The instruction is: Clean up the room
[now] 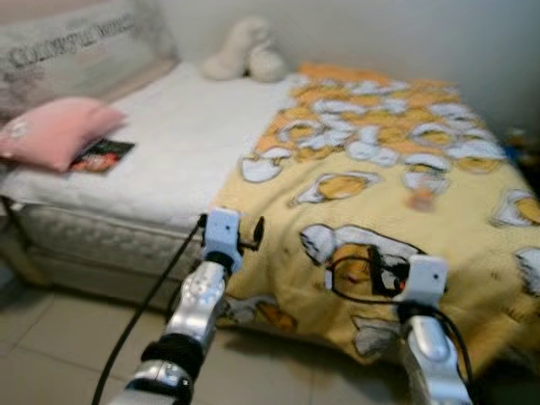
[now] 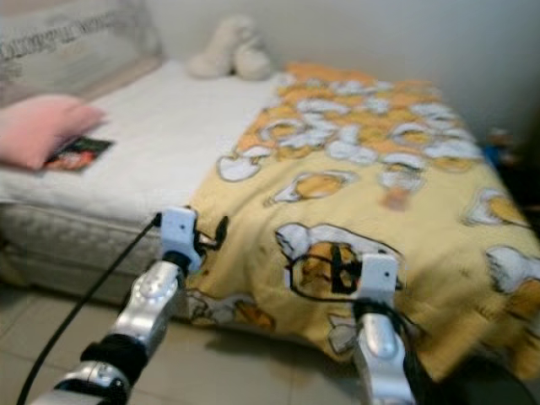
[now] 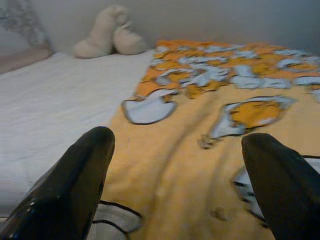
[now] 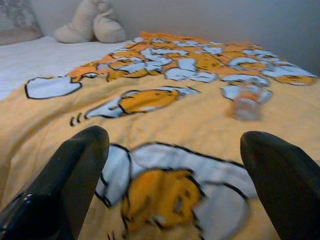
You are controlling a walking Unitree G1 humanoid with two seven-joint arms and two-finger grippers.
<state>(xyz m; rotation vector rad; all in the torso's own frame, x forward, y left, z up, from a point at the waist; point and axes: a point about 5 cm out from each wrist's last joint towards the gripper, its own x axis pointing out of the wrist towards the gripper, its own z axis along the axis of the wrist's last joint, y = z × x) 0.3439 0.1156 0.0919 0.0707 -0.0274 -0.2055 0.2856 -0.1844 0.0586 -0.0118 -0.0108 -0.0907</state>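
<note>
A yellow cartoon-print blanket (image 1: 396,169) covers the right part of a bed with a white mattress (image 1: 169,143). A small clear bottle (image 4: 246,105) with an orange tint lies on the blanket, far ahead of my right gripper (image 4: 175,145), which is open and held over the blanket's near edge. My left gripper (image 3: 175,150) is open too, hovering at the blanket's left border by the bed's front edge. On the mattress at the left lie a pink pillow (image 1: 55,131) and a dark magazine (image 1: 103,155). A cream plush toy (image 1: 245,51) sits at the head by the wall.
A grey patterned pillow (image 1: 76,46) leans at the back left. Tiled floor (image 1: 59,337) lies before the bed. Dark objects (image 1: 519,148) stand beside the bed at the far right. Black cables (image 1: 148,304) trail from my left arm.
</note>
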